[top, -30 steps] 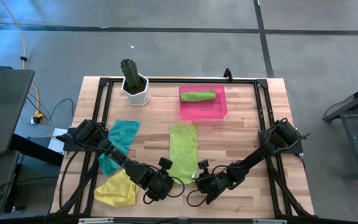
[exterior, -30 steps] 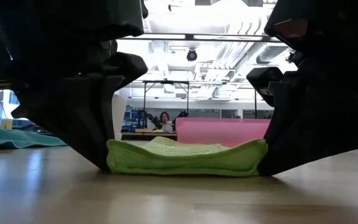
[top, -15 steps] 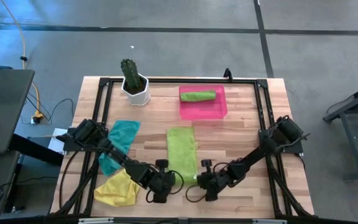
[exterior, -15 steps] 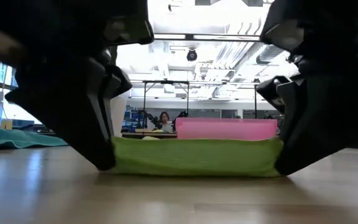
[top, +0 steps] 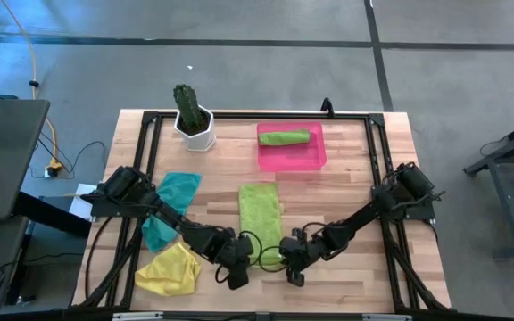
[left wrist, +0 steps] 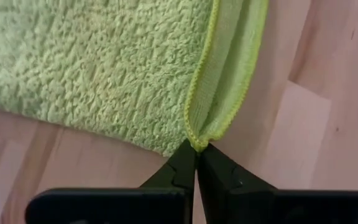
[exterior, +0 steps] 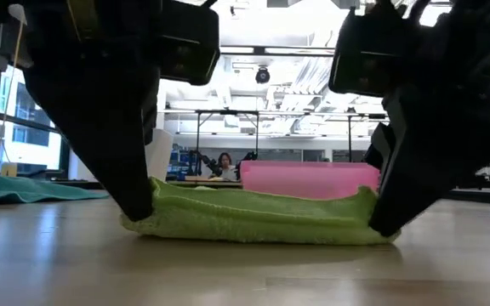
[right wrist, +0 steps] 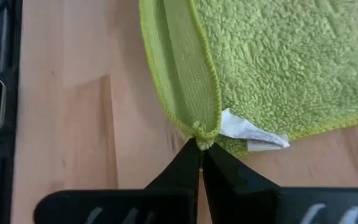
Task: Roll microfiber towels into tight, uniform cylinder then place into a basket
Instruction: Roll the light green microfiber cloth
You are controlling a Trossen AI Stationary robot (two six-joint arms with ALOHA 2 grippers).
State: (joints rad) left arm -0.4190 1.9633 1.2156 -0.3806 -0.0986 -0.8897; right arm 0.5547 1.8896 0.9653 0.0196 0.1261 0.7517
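Observation:
A lime green towel (top: 260,209) lies lengthwise on the table's middle, with its near edge (exterior: 258,217) raised and turned over. My left gripper (top: 246,253) is shut on the towel's near left corner. My right gripper (top: 280,253) is shut on its near right corner. The pink basket (top: 315,159) stands at the far side, and a rolled green towel (top: 284,137) lies in it. A teal towel (top: 169,205) and a yellow towel (top: 169,269) lie on the left. My left gripper pinches the towel's near left corner (left wrist: 199,138) at the hem between its two fingertips, slanting down from the near side. That corner is curled over, and the rest of the towel lies flat. My right gripper pinches the near right corner (right wrist: 202,138) at the hem in the same way, beside a white label (right wrist: 250,135). The corner is folded over onto the towel.
A white pot with a cactus (top: 193,120) stands at the far left. A black frame (top: 377,169) runs around the tabletop. Bare wood lies to the right of the green towel.
Both grippers have rolled their wrists and gone a little up, keeping shut on the corners. The towel's near edge has risen off the table and tipped over toward the far side. The far part has stayed flat.

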